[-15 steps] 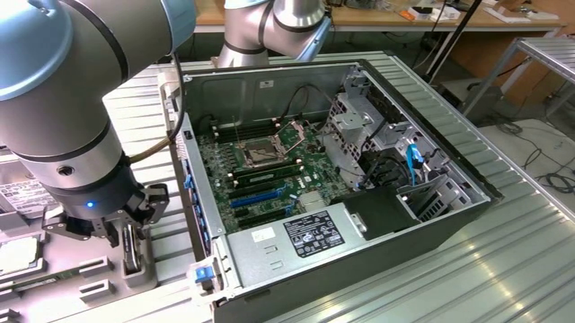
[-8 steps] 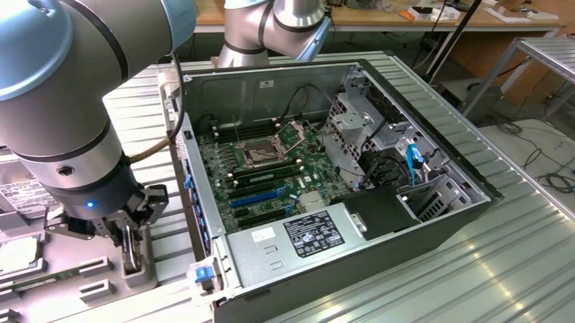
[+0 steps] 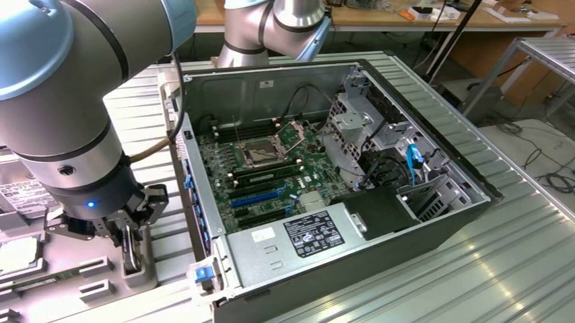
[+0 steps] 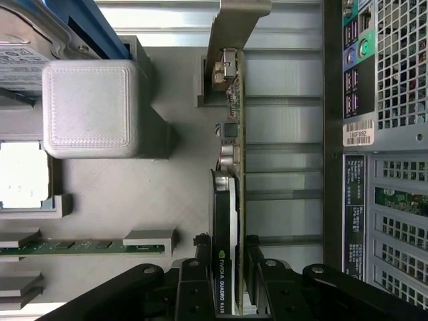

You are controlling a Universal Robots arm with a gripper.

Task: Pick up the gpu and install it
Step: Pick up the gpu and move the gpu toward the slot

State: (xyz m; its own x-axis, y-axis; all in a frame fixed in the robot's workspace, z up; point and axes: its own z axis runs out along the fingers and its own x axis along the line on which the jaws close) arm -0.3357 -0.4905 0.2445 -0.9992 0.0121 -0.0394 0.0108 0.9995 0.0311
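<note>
The gpu (image 4: 231,200) stands on edge in a slot of the grey holder tray (image 4: 174,200). It is a green board with a black cooler, and its silver end bracket (image 4: 234,27) is at the far end. My gripper (image 4: 226,251) sits over the cooler end, its black fingers (image 4: 197,267) pressed against both faces of the card. In the exterior view the gripper (image 3: 130,235) hangs low over the tray (image 3: 90,286) at the exterior view's left, with the gpu (image 3: 133,254) between its fingers, beside the open computer case (image 3: 431,134).
The case lies open with the motherboard (image 3: 260,168), blue expansion slots (image 3: 256,198) and power supply (image 3: 306,232) exposed. The tray also holds a silver hard drive (image 4: 20,60), a processor (image 4: 20,174) and a memory stick (image 4: 67,247). The case's rear panel (image 4: 388,134) is close beside the card.
</note>
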